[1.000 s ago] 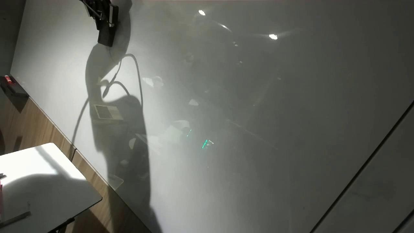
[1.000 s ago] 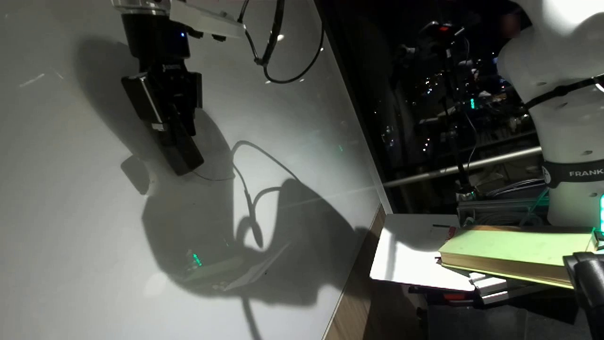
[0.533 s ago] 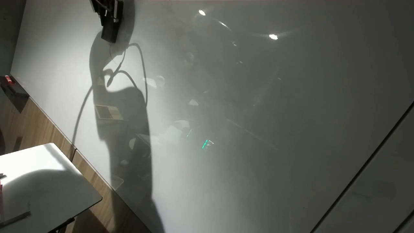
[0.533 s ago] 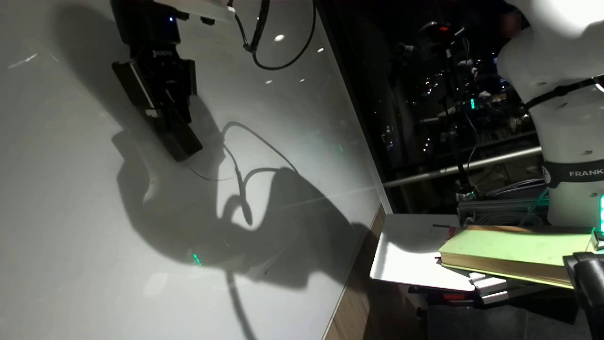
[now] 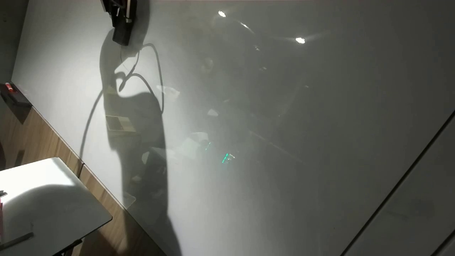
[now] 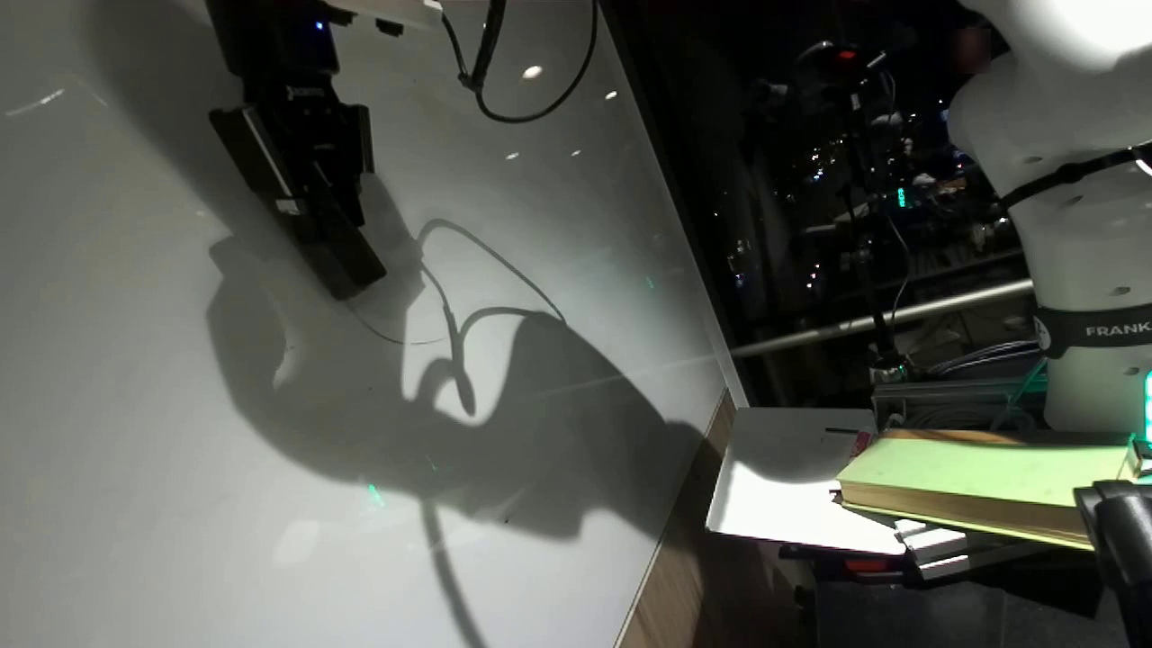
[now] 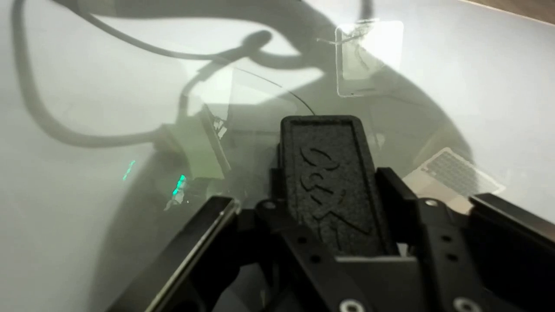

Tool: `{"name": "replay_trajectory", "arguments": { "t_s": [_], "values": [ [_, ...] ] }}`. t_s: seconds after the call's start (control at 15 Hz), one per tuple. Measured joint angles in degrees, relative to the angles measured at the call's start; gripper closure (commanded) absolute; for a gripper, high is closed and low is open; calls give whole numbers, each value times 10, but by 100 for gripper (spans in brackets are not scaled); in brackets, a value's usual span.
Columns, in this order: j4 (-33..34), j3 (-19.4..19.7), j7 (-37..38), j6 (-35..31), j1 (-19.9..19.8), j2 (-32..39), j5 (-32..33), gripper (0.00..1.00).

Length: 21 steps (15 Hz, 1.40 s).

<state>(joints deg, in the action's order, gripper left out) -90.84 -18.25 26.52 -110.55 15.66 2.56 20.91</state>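
My gripper (image 7: 334,186) is shut on a dark, rectangular eraser block (image 7: 329,160) with letters carved in its face. A finger lies along each long side of it. The block (image 6: 346,261) points down and right in an exterior view, close to a glossy whiteboard (image 6: 135,450); I cannot tell whether it touches. In an exterior view the block (image 5: 122,35) is at the upper left, with the gripper partly cut off. A thin curved dark line (image 7: 299,99) on the board runs to the block's tip. It shows faintly in both exterior views (image 6: 387,338) (image 5: 121,58).
A white tabletop (image 6: 810,517) stands below the board, bearing a light green box (image 6: 990,459). A dark holder (image 5: 16,97) with a red item (image 5: 9,87) sits at the board's edge. A black cable (image 6: 540,117) hangs from the arm. Shadows and reflections cover the board.
The gripper and eraser have moved up, slightly right in one view and slightly left in the other. More of the thin line shows beyond the eraser. The grip is unchanged.
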Motion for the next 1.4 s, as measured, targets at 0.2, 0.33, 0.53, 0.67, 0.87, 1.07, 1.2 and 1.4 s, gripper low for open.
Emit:
{"name": "replay_trajectory", "arguments": {
  "t_s": [0.2, 0.33, 0.53, 0.67, 0.87, 1.07, 1.2, 1.4],
  "values": [
    [-4, 0, 1, -1, 3, 6, 2, 71],
    [-9, 0, 2, -3, 6, 15, 4, 71],
    [-17, 1, 5, -5, 8, 30, 4, 71],
    [-26, 4, 6, -7, 9, 36, 4, 71],
    [-44, 13, 7, -10, 9, 41, 4, 71],
    [-72, 24, 10, -30, 9, 33, 5, 71],
    [-92, 33, 10, -41, 8, 25, 5, 71],
    [-128, 50, 10, -60, 3, 6, 6, 71]
  ]
}}
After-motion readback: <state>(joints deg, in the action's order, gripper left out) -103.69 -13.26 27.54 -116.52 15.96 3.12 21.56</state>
